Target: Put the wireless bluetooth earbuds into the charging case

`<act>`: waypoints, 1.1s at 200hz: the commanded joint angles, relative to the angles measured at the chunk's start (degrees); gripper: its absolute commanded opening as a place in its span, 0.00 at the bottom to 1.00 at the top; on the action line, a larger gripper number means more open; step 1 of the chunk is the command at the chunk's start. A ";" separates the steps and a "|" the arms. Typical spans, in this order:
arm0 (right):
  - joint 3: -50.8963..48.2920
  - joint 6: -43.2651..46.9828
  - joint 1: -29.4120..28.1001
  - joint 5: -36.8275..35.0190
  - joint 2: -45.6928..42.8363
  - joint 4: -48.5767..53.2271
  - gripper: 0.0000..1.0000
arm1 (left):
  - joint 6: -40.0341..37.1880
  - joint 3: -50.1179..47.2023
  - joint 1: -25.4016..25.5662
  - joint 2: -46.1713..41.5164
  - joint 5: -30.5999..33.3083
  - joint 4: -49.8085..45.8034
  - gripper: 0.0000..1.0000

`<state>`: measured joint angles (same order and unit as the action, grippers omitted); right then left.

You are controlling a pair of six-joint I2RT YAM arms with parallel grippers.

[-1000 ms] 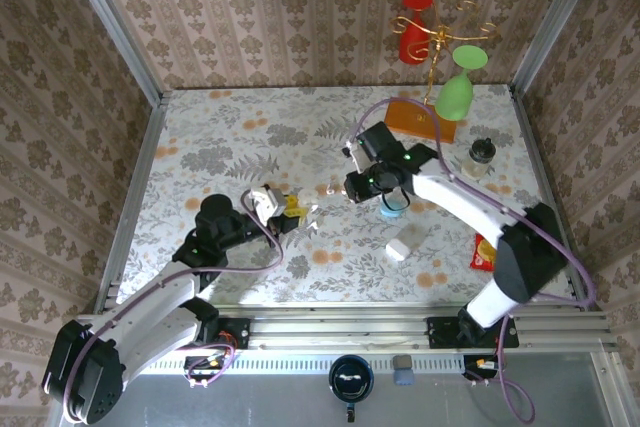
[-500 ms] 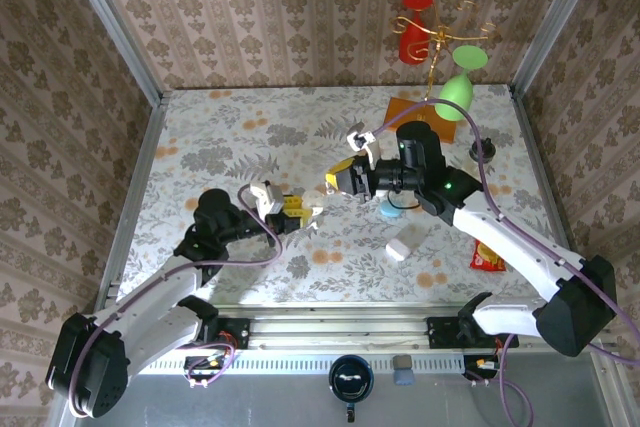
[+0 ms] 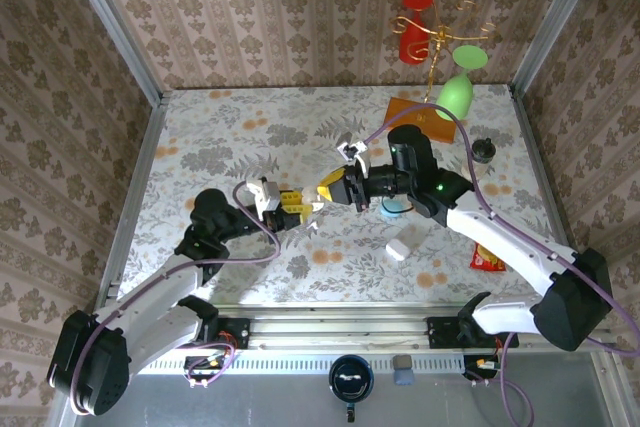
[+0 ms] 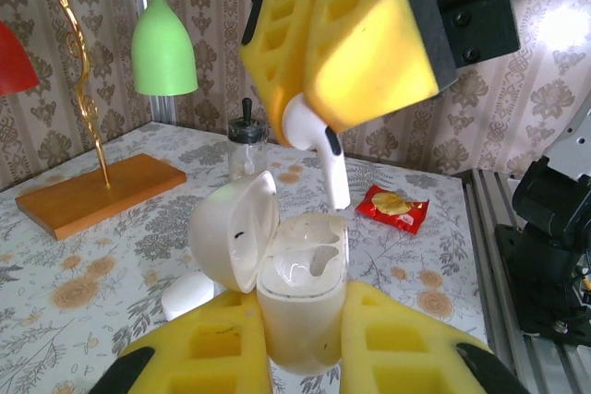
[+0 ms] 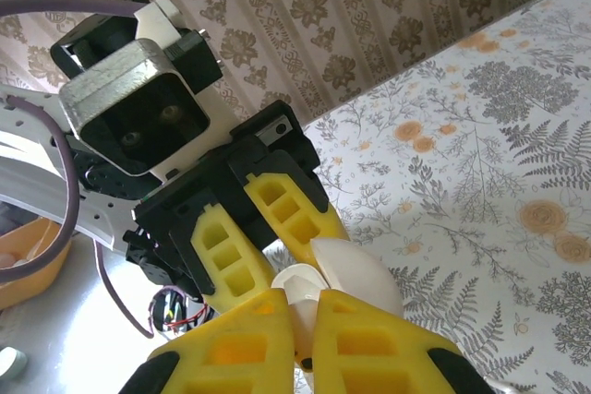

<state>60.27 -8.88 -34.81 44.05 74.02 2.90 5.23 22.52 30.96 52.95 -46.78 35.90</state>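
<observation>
The right pincer has swung across the bench to meet the left pincer. It is clenched on a tiny glossy white plastic earbud, stem down, just above the open white pebble-shaped charging case that the left one grips — insertion looks imminent.

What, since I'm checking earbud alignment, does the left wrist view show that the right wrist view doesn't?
Left wrist, not right: the open charging case from inside, the earbud stem hanging above it, a red packet, a green glass. Right wrist, not left: the left arm's camera housing. Both: left gripper shut on the case, right gripper shut on the earbud.
</observation>
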 commanded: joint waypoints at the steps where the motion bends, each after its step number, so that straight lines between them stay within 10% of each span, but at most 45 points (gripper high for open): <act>1: -0.08 1.32 -0.53 1.39 0.93 -1.67 0.10 | 1.62 0.51 -0.55 0.26 -1.58 3.51 0.06; 162: -2.41 1.85 -1.05 -1.25 2.22 -3.49 0.12 | 5.86 -0.58 -0.64 1.77 -1.35 11.91 0.06; 220: -2.48 -1.58 -0.81 -8.06 -1.33 -5.23 0.39 | 7.40 -1.56 -1.05 3.29 -2.13 15.07 0.05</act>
<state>58.70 -9.02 -35.62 41.08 75.22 -1.04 11.18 21.63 30.20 56.53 -46.83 44.62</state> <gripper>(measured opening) 0.346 0.168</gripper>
